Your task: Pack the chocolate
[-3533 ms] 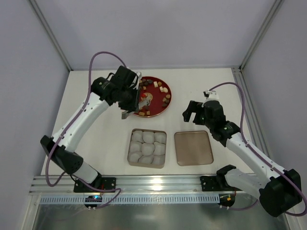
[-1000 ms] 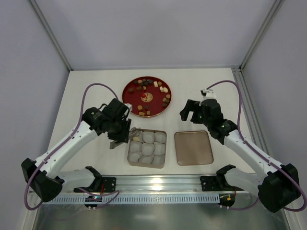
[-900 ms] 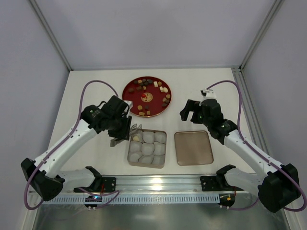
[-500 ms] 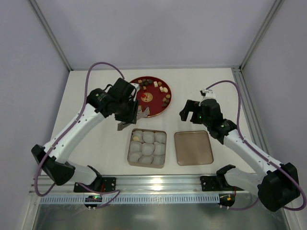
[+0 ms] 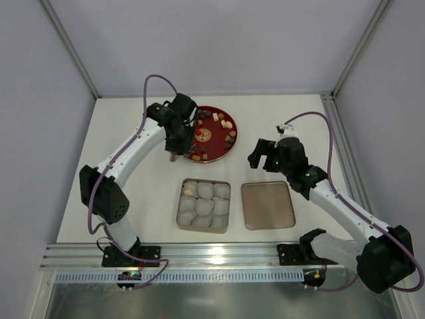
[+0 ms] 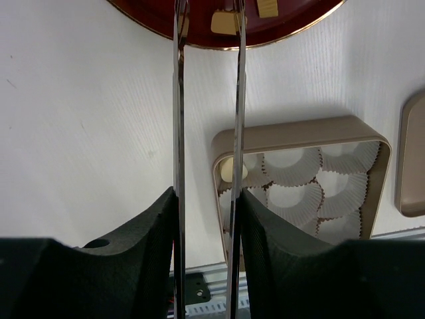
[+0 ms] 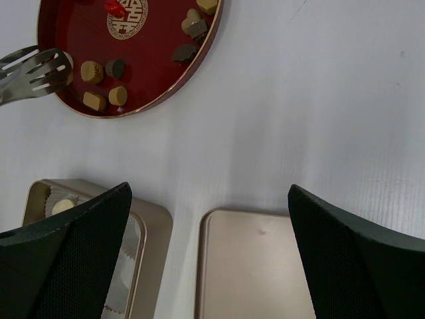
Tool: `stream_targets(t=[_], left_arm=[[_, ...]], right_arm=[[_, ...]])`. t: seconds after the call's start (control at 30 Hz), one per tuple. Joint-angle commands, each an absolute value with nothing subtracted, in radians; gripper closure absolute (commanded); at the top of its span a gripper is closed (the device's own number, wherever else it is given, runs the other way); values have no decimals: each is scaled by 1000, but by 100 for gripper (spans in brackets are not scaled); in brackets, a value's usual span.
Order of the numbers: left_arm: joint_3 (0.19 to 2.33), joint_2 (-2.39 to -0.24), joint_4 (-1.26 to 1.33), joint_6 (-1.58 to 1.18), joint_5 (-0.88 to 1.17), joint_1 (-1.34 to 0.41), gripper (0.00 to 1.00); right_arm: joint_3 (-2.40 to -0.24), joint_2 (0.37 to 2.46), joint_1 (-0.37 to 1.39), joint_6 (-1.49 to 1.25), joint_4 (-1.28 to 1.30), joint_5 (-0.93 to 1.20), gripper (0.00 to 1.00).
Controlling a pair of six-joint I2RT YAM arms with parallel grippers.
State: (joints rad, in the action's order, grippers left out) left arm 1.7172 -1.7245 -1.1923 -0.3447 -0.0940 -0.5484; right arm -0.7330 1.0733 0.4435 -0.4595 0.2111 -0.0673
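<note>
The chocolate (image 5: 228, 124) is several small brown, tan and cream pieces on a round red plate (image 5: 216, 145); the right wrist view also shows a tan piece (image 7: 92, 71) and a red one. One cream piece (image 6: 228, 168) lies in the corner cup of the gold tray (image 5: 203, 230). My left gripper (image 5: 178, 141) is shut on metal tongs (image 6: 178, 100), whose slightly parted tips (image 7: 33, 66) hang over the plate's near-left rim next to a tan piece (image 6: 224, 22). My right gripper (image 5: 262, 154) hovers open and empty between plate and lid.
The tray (image 6: 299, 127) holds several white paper cups. Its flat gold lid (image 5: 267, 205) lies on the table to its right, under my right gripper (image 7: 209, 193). A metal rail runs along the table's near edge, and grey walls stand on three sides.
My left arm has swung with the tongs from the tray's left corner back up to the plate. A cream piece now lies in the tray's corner cup. The right arm has stayed still.
</note>
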Motion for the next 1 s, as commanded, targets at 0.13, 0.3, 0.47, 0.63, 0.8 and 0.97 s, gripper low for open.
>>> stream_targets(t=[0.13, 0.3, 0.47, 0.63, 0.8, 0.97], left_arm=[[1767, -1778, -1138, -302, -100, -523, 59], [1753, -1795, -1120, -302, -104, -505, 59], [1747, -1810, -1104, -298, -75, -500, 59], [1746, -1829, -1097, -295, -57, -500, 60], [1740, -1838, -1094, -296, -55, -500, 61], [1726, -1845, -1091, -296, -58, -500, 61]], right_arm=[[-773, 1052, 449, -460, 198, -64, 0], [-772, 1051, 448, -459, 202, -64, 0], [-770, 1045, 449, -459, 207, -67, 0], [-765, 1037, 448, -459, 210, -72, 0], [-762, 1037, 449, -459, 212, -71, 0], [-762, 1037, 449, -459, 210, -74, 0]])
